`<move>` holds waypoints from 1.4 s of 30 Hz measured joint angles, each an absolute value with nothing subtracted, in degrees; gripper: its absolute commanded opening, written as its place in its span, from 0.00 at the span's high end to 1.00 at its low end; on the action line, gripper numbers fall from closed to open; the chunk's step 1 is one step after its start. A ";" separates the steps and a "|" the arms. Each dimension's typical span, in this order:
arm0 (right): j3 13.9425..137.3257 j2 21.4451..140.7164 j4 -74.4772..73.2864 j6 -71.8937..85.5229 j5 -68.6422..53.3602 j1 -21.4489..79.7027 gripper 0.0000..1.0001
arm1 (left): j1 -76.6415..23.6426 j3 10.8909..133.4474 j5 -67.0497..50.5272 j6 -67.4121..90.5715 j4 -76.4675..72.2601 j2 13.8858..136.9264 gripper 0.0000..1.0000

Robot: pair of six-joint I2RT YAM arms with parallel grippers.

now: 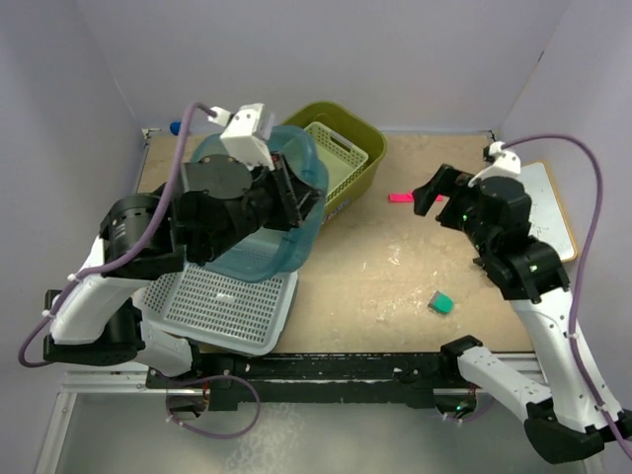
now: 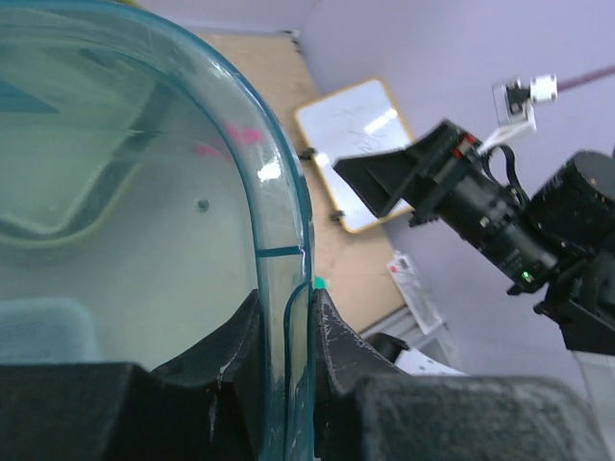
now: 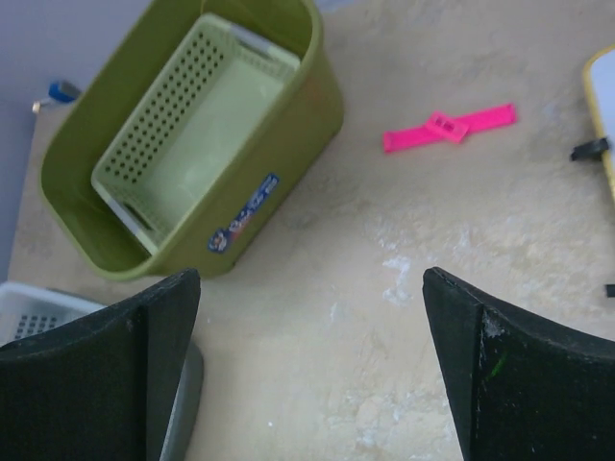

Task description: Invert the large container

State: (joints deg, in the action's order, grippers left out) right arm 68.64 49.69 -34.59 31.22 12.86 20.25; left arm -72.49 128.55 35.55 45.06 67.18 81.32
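The large container (image 1: 265, 255) is a see-through teal tub. It is lifted and tilted steeply at the left of the table, its lower part over a white perforated tray (image 1: 222, 308). My left gripper (image 1: 292, 197) is shut on its rim. In the left wrist view the fingers (image 2: 336, 331) pinch the teal wall (image 2: 279, 202) from both sides. My right gripper (image 1: 434, 193) is open and empty above bare table, well right of the tub; in its wrist view (image 3: 307, 365) the jaws stand wide apart.
An olive tub (image 1: 363, 148) holding a pale green basket (image 1: 336, 158) stands just behind the teal tub. A pink strip (image 1: 402, 197) and a green block (image 1: 440, 302) lie on the table. A whiteboard (image 1: 551, 212) lies at the right edge.
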 measured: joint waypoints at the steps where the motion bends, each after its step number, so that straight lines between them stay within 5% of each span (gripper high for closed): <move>1: 71.72 50.70 -35.73 30.92 14.02 20.25 0.00 | -72.49 128.95 33.82 44.71 65.39 82.11 1.00; 11: 92.51 59.40 -49.17 31.62 34.26 20.25 0.00 | -72.44 118.39 13.45 45.58 40.51 84.49 1.00; 20: 95.13 52.71 -49.36 30.96 48.40 20.25 0.00 | -72.14 93.54 4.64 50.17 14.76 82.15 1.00; 25: 93.71 44.27 -43.79 27.44 47.90 20.18 0.00 | -71.18 73.34 1.98 52.66 -4.78 77.71 1.00; 42: 83.99 41.28 -37.17 23.38 31.81 20.21 0.00 | -70.81 41.12 15.49 59.35 -66.52 78.78 1.00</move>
State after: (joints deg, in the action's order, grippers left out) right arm 83.99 41.28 -37.17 23.38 31.81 20.21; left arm -70.81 41.12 15.49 59.35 -66.52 78.78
